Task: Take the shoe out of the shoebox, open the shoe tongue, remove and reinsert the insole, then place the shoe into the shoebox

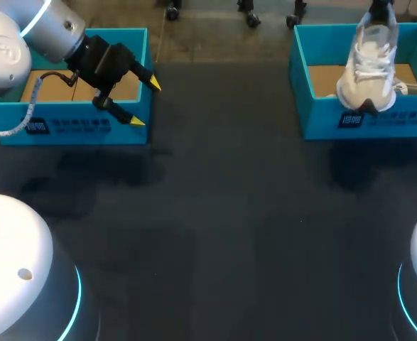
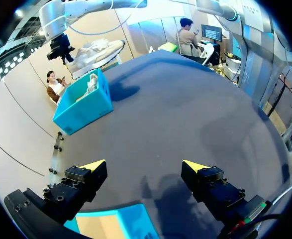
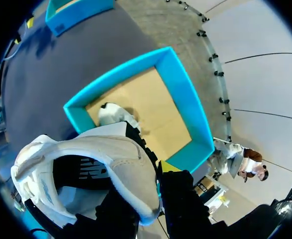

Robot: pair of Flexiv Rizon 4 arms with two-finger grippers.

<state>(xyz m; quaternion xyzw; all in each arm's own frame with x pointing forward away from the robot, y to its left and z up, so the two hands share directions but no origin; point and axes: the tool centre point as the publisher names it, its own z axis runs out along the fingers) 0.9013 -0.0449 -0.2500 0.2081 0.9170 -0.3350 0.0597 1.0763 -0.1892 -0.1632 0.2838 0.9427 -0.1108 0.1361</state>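
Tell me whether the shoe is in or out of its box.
Out: the shoe hangs above the right shoebox, held by the right gripper, clear of its walls.

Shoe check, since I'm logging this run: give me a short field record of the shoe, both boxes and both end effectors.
shoe: white, lifted above right shoebox
right shoebox: blue, open, pale item inside
left shoebox: blue, open
right end effector: shut on shoe at its heel collar
left end effector: open, empty, over left shoebox's front corner
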